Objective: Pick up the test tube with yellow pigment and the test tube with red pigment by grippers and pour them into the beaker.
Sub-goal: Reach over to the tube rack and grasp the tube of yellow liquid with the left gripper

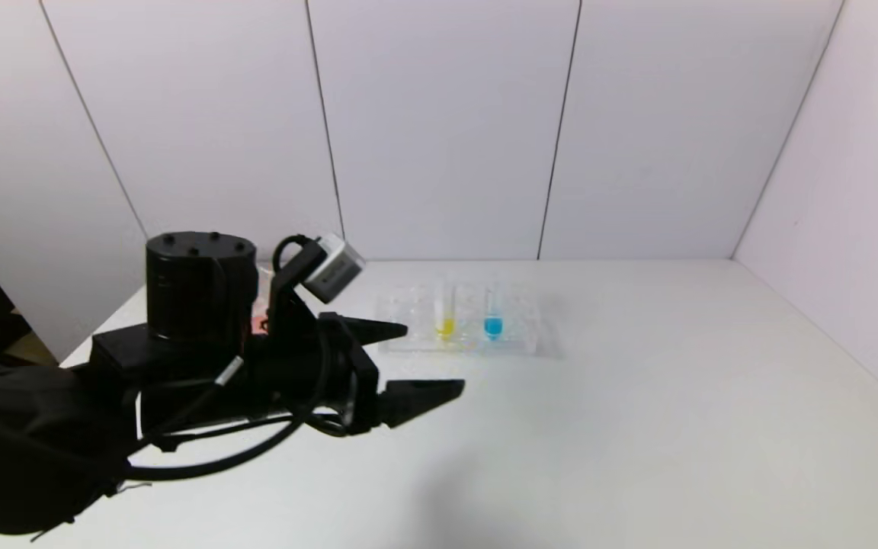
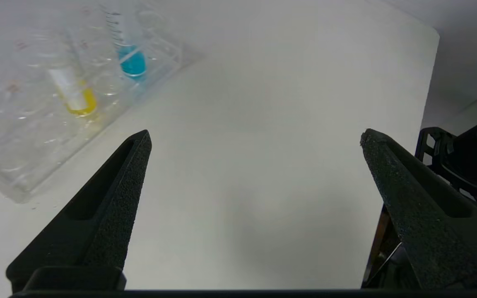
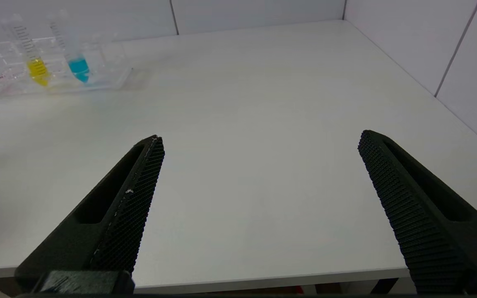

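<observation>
The yellow-tipped test tube (image 1: 445, 314) stands upright in a clear rack (image 1: 530, 335) at mid-table, next to a blue-tipped tube (image 1: 493, 316). My left gripper (image 1: 431, 360) is open and empty, hovering just in front of and to the left of the rack, fingers pointing right. In the left wrist view the gripper (image 2: 255, 133) is over bare table, and the yellow tube (image 2: 77, 93) is off to one side. My right gripper (image 3: 260, 136) is open and empty over the table's front edge, with the yellow tube (image 3: 35, 62) far off. The red-tipped tube and the beaker are not visible.
The left arm's bulk (image 1: 195, 358) covers the table's left part; a bit of pink (image 1: 258, 324) shows behind it. White walls close the back and right. The table (image 1: 675, 396) is bare white to the right of the rack. Dark robot parts (image 2: 462, 161) lie beyond the table edge.
</observation>
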`<act>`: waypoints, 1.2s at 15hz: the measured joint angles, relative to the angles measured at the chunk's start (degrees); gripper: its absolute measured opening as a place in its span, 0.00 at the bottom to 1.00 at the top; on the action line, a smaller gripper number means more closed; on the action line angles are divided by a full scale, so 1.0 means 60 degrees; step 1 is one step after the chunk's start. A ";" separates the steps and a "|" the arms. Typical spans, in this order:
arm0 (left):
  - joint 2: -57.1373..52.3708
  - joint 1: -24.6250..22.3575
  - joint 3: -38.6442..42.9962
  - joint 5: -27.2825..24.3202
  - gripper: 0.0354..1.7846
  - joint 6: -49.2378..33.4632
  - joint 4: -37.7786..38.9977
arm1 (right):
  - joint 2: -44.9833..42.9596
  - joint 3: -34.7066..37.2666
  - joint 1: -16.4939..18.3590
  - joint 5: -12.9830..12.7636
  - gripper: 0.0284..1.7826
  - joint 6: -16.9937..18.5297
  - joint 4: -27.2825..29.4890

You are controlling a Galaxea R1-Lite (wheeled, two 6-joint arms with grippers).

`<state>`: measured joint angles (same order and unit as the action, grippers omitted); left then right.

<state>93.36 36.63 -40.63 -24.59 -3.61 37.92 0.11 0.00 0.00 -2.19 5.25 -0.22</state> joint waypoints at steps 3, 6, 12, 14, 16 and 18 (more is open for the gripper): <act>0.0445 0.2066 -0.0278 0.3799 0.99 -0.0987 0.0026 | 0.0000 0.0000 0.0000 0.0000 0.96 0.0000 -0.0004; 0.1625 0.3082 -0.1050 0.7749 0.99 -0.1877 0.0252 | 0.0000 0.0000 0.0000 0.0004 0.96 0.0000 -0.0004; 0.3927 0.2936 -0.2481 1.1764 0.99 -0.2288 0.1690 | 0.0000 0.0000 0.0000 0.0000 0.96 0.0000 0.0000; 0.4342 0.2591 -0.2828 1.1723 0.99 -0.2215 0.1682 | 0.0000 0.0000 0.0000 0.0004 0.96 -0.0004 -0.0004; 0.4667 0.2213 -0.3269 1.1333 0.99 -0.1906 0.1672 | 0.0000 0.0000 0.0000 0.0000 0.96 0.0000 0.0000; 0.4958 0.1863 -0.3913 1.0813 0.99 -0.1611 0.1666 | 0.0000 0.0000 0.0000 0.0000 0.96 0.0000 -0.0004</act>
<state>123.10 47.81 -64.11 40.29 -13.28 47.92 0.11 0.00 0.00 -2.19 5.25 -0.24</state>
